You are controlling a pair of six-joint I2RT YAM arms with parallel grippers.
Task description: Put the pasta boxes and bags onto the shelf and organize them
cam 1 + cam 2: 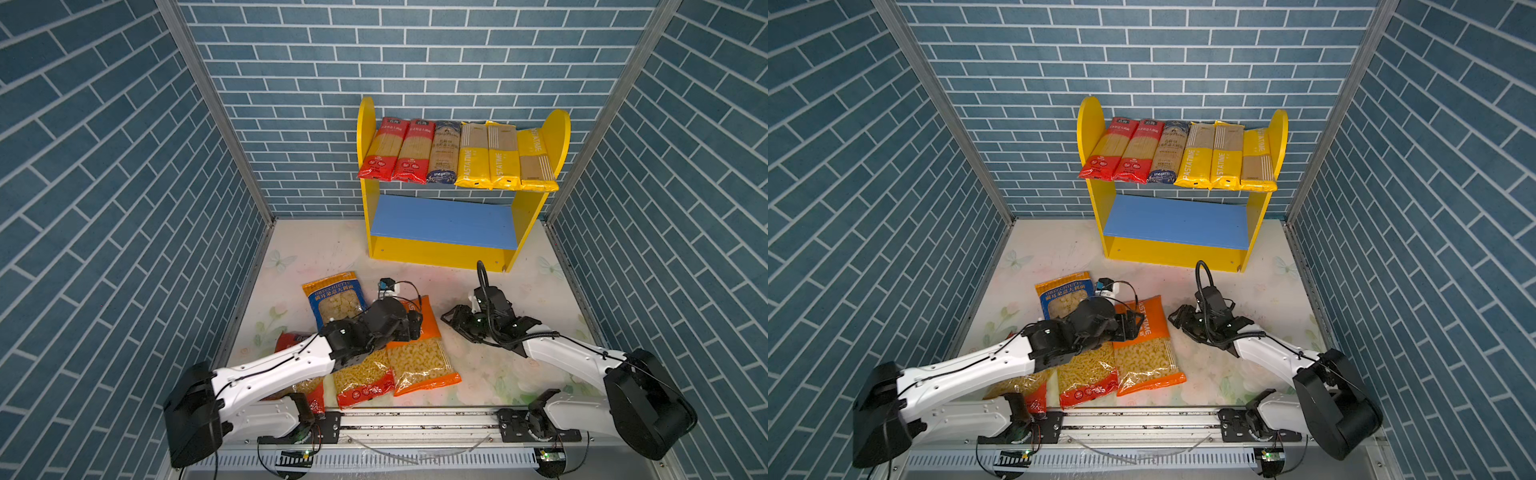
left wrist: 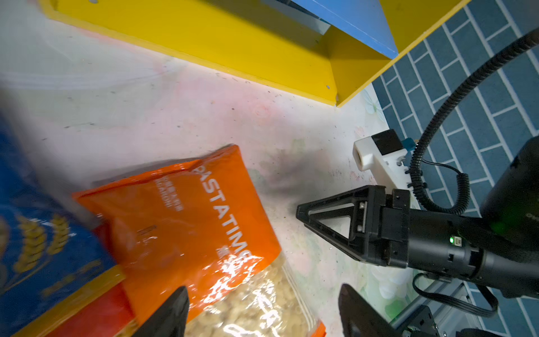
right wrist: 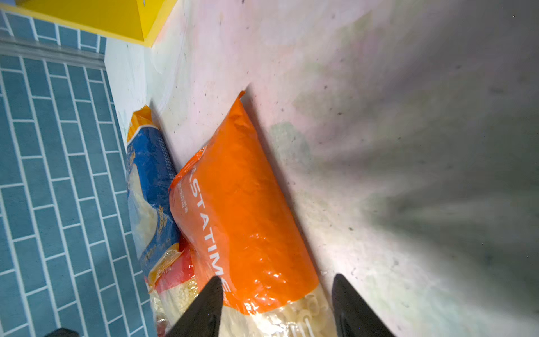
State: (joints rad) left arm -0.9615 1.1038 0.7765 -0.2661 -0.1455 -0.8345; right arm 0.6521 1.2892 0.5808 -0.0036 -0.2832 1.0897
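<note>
Left wrist view: left claw point(image 2: 262, 303) spread wide and empty, poised over the orange bag point(image 2: 189, 218).
Right claw point(image 3: 277, 291): jaws parted, holding nothing, just beside that bag's right edge.
Orange bag: flat on the desk point(image 1: 316, 249), long axis pointing toward the shelf point(image 1: 368, 124), touching a red bag point(image 1: 361, 378).
Nearer arm: the left, I'd say.
Shelf: spaghetti packs point(image 1: 457, 153) line the top; blue board point(image 1: 444, 222) holds nothing.

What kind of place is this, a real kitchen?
Probably a staged robot test booth, not a real kitchen: printed blue brick panels in metal frames, a small yellow shelf of spaghetti packs, two arms on a rail.
</note>
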